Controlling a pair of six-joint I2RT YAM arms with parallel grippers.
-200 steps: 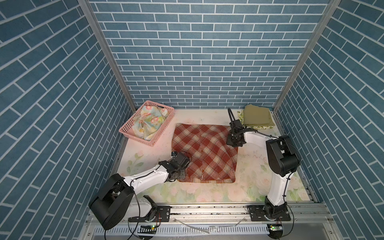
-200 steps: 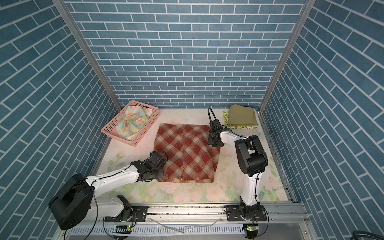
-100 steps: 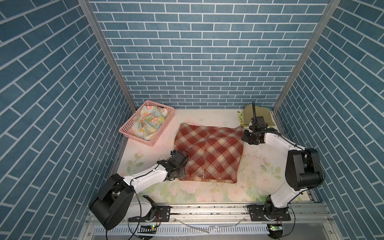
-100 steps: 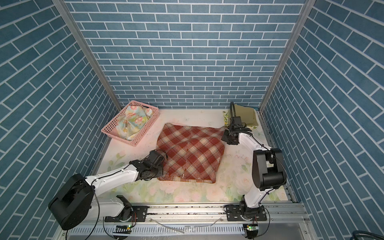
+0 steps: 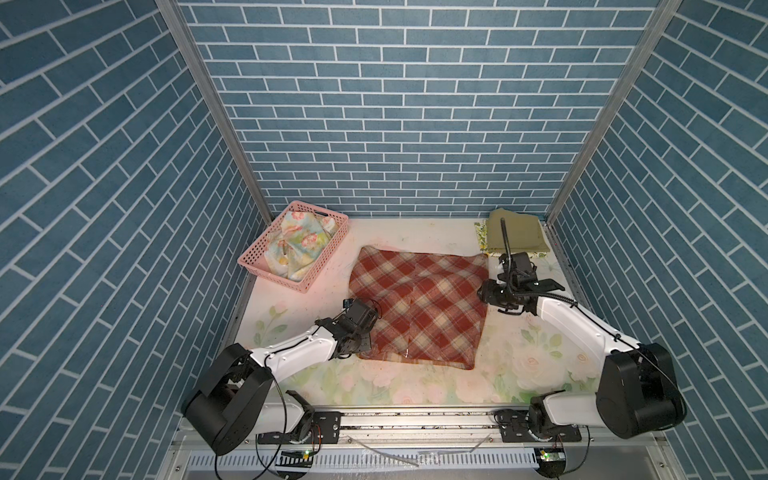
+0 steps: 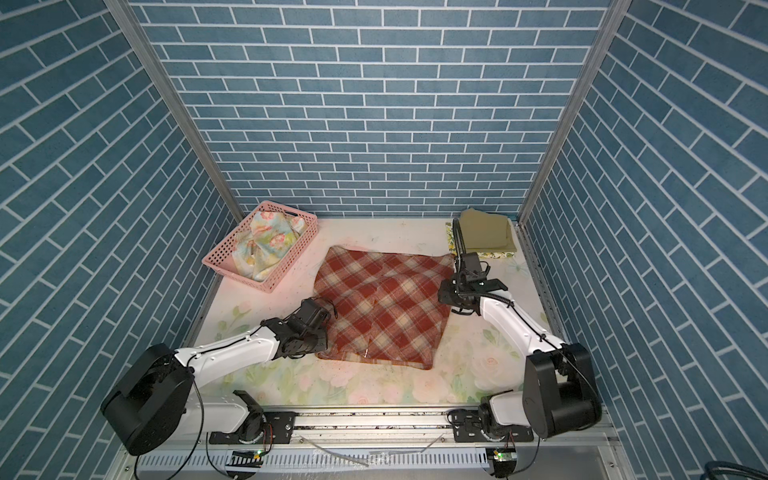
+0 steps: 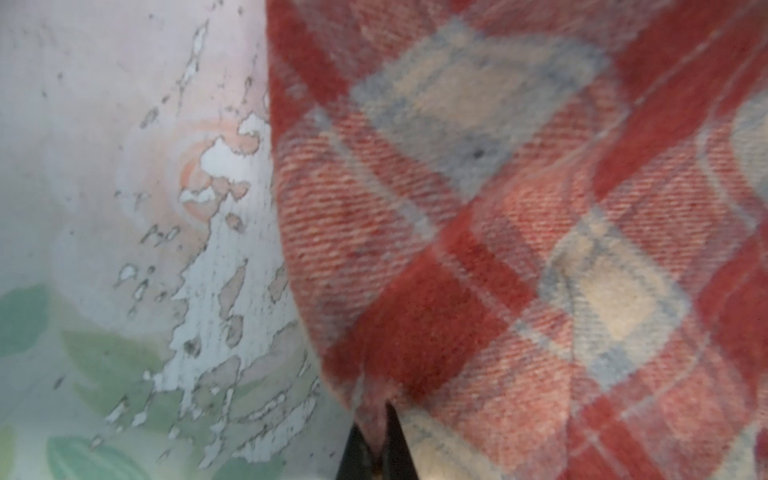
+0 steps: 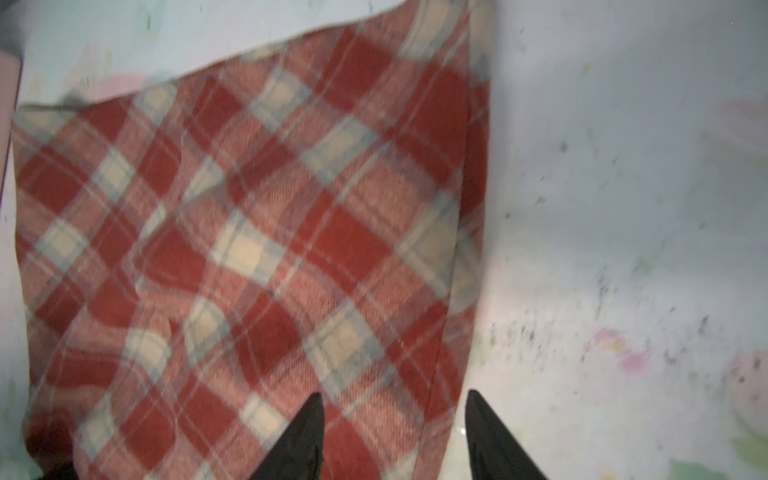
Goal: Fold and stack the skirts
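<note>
Currently anchoring plaid skirt [image 5: 419,307], flat on bench [image 5: 415,232], with left hand [image 7: 376,449] clamped on its left edge; right hand [image 8: 395,395] open astride its right edge, gripping nothing. Olive skirt [image 5: 515,230] atop lemon skirt [image 5: 481,235] past its far-right corner, likely stack base.

The plaid skirt [image 5: 419,311] is spread flat in the middle of the surface [image 5: 415,232]. The basket [image 5: 270,274] is set behind it to the left, and the floral skirt [image 5: 299,245] is bundled inside. In the far right corner the plain skirt [image 5: 515,235] is laid on the lemon-print skirt [image 5: 481,232], of which only an edge is seen. The left gripper [image 7: 374,432] is placed at the plaid skirt's near left edge and the right gripper [image 8: 395,395] over its right edge.
</note>
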